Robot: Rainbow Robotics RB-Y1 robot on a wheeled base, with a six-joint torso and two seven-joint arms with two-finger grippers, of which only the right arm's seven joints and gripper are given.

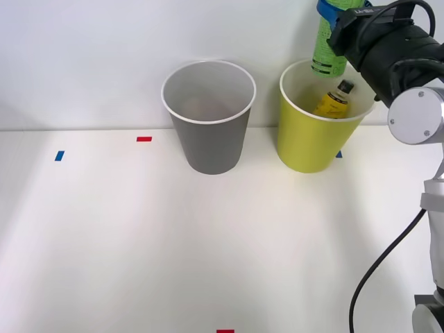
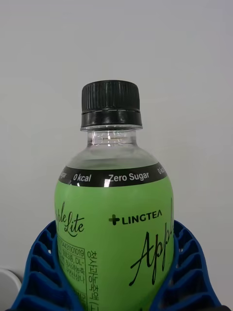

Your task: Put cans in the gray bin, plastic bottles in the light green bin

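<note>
My right gripper (image 1: 331,10) is shut on the plastic bottle (image 1: 327,47) with the bright green label, holding it cap-up above the far rim of the light green bin (image 1: 309,142). In the right wrist view, the blue ribbed fingers (image 2: 41,272) of the gripper (image 2: 114,279) clasp the green bottle (image 2: 114,218) around its body, and its black cap (image 2: 110,103) points away from the wrist. A second plastic bottle (image 1: 335,100), yellow-labelled with a black cap, leans inside the light green bin. The gray bin (image 1: 208,142) stands upright to the left of it. Cans are out of view.
Both bins stand near the table's far edge, against a pale wall. Small tape marks lie on the white table: red (image 1: 143,139), blue (image 1: 60,156), red at the front edge (image 1: 225,331). My arm's black cable (image 1: 381,270) hangs at the right.
</note>
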